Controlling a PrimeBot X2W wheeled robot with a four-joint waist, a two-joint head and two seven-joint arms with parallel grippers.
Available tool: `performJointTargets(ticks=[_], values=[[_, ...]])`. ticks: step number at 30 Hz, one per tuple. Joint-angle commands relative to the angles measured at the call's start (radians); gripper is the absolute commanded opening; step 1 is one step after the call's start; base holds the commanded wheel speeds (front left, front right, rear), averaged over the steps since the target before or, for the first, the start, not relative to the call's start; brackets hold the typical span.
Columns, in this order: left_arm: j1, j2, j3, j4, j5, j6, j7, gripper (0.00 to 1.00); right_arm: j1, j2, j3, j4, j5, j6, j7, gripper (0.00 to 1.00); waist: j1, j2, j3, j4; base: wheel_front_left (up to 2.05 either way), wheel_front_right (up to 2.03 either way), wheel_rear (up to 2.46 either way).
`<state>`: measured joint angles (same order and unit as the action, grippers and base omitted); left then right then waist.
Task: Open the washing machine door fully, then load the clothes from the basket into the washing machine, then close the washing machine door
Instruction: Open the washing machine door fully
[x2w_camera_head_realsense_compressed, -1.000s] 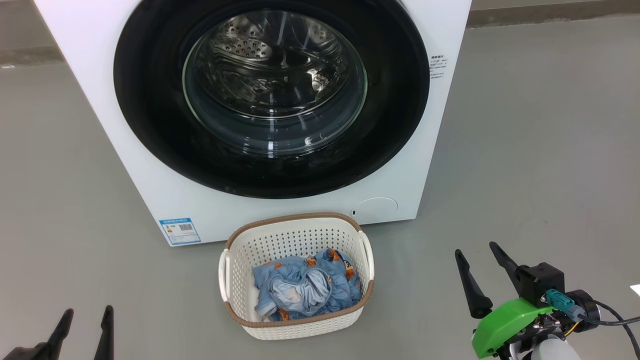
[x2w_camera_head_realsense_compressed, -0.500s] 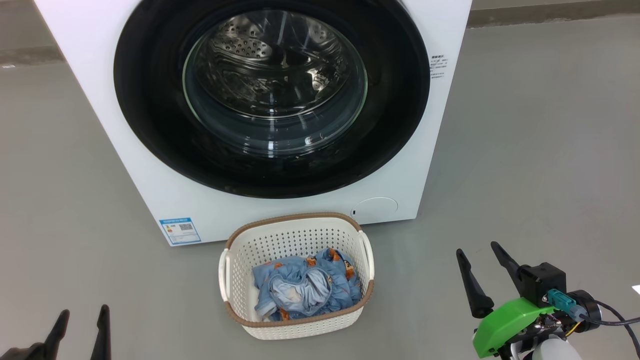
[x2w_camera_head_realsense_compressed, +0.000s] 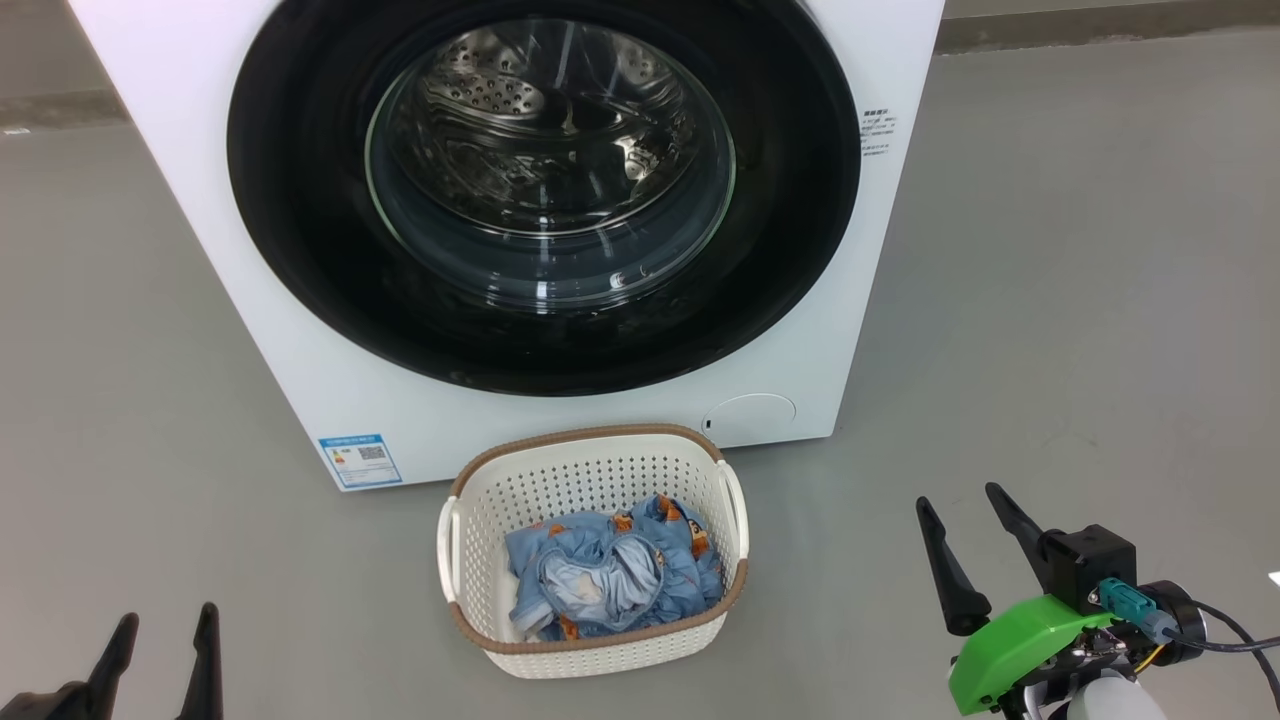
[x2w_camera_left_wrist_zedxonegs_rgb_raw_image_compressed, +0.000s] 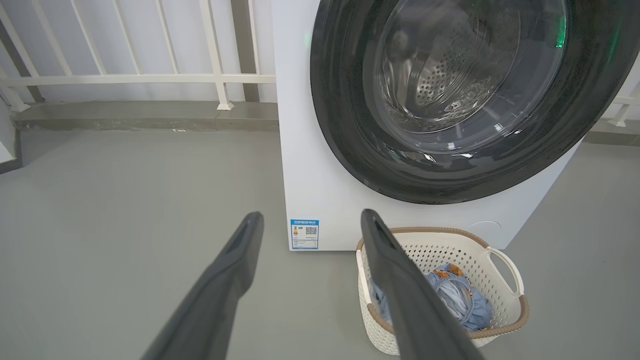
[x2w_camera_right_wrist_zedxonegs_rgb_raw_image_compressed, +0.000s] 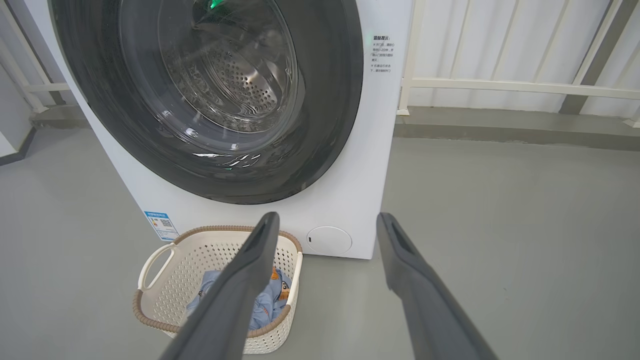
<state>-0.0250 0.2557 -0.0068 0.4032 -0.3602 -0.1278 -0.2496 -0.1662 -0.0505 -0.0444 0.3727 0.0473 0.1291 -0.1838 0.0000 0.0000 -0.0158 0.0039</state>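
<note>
At centre of the head view: washing machine door (x2w_camera_head_realsense_compressed: 548, 170), round, glossy black rim about clear domed glass, closed flat against the front of the washing machine (x2w_camera_head_realsense_compressed: 290, 380); perforated steel drum (x2w_camera_head_realsense_compressed: 500, 100) visible through the glass. On the grey floor (x2w_camera_head_realsense_compressed: 1050, 300) just before the machine's lower front, apart from it: basket (x2w_camera_head_realsense_compressed: 590, 475), cream-white, perforated, brown woven-look rim, upright, one handle at each side. Inside the basket, heaped on its bottom and below the rim: clothes (x2w_camera_head_realsense_compressed: 610, 580), light blue with small orange-brown figures, a pale patch among them. On the machine's front, lower left: small blue label (x2w_camera_head_realsense_compressed: 360, 461); lower right: round white cover (x2w_camera_head_realsense_compressed: 750, 416); upper right edge: small block of grey print (x2w_camera_head_realsense_compressed: 876, 133). Low at the left of the head view: left gripper (x2w_camera_head_realsense_compressed: 167, 620), jaws spread wide, holding nothing, well apart from the basket. Low at the right: right gripper (x2w_camera_head_realsense_compressed: 958, 497), jaws likewise wide and empty, green housing (x2w_camera_head_realsense_compressed: 1010, 645) behind it, well apart from basket and machine. Behind the machine, seen from both wrist views: white railing (x2w_camera_left_wrist_zedxonegs_rgb_raw_image_compressed: 125, 78) above a grey kerb (x2w_camera_left_wrist_zedxonegs_rgb_raw_image_compressed: 145, 115).
</note>
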Motion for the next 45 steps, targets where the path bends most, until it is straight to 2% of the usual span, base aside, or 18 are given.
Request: performJointTargets(ticks=[1,13,34,45], values=[[-0.042,0.036,0.031,-0.030,0.004,-0.003,-0.012,1.00,-0.039,0.000,0.023,-0.021,0.006,0.002,-0.010,1.00,0.0000,0.0000,0.000,0.000,0.00,0.00,0.00],[-0.041,0.036,0.030,-0.033,0.017,-0.003,-0.012,1.00,-0.039,0.000,0.017,-0.019,0.008,0.002,-0.016,1.00,0.0000,0.0000,0.002,0.000,0.30,0.30,-0.60],[-0.041,0.036,0.040,-0.066,0.004,-0.003,-0.012,1.00,-0.036,0.000,0.012,-0.027,0.017,0.002,-0.030,1.00,0.0000,0.0000,0.012,0.004,1.06,1.06,-2.13],[-0.021,0.030,0.039,-0.107,0.009,-0.003,-0.012,1.00,-0.038,0.000,0.014,-0.021,0.025,0.002,-0.038,1.00,0.0000,0.0000,0.009,0.004,0.22,0.22,-0.43]])
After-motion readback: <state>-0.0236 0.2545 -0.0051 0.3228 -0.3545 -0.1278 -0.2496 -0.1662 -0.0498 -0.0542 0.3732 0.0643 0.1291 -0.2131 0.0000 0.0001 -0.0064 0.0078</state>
